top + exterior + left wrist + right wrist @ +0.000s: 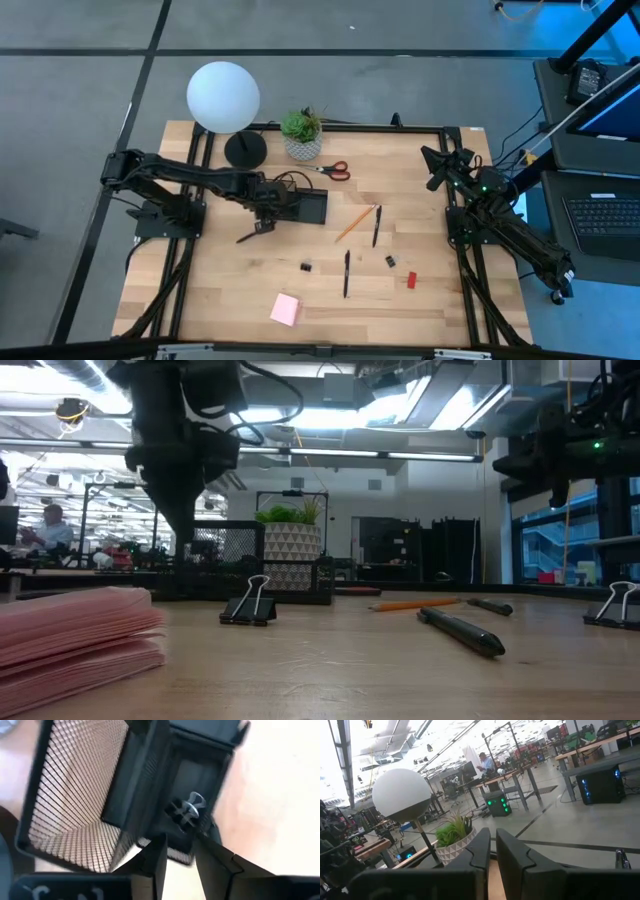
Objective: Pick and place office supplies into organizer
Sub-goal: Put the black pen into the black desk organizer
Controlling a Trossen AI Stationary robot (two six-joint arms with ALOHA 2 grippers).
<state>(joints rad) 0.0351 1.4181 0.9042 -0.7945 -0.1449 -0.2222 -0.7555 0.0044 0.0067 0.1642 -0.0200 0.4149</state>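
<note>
The black mesh organizer (305, 205) stands left of the table's middle. My left gripper (268, 210) hovers open over its left end, pointing down (180, 842). A black binder clip (187, 810) lies inside a compartment just below the fingers, apart from them. On the bare wood lie the pink sticky-note pad (285, 309), two black pens (346, 273) (376, 225), the orange pencil (352, 222), red-handled scissors (335, 170), two small clips (307, 267) (390, 261) and the red block (411, 280). My right gripper (435, 165) waits shut, raised at the table's far right.
The potted plant (301, 135) and the lamp with its round black base (245, 150) stand just beyond the organizer near the far edge. Bare wood lies along the near edge around the pad.
</note>
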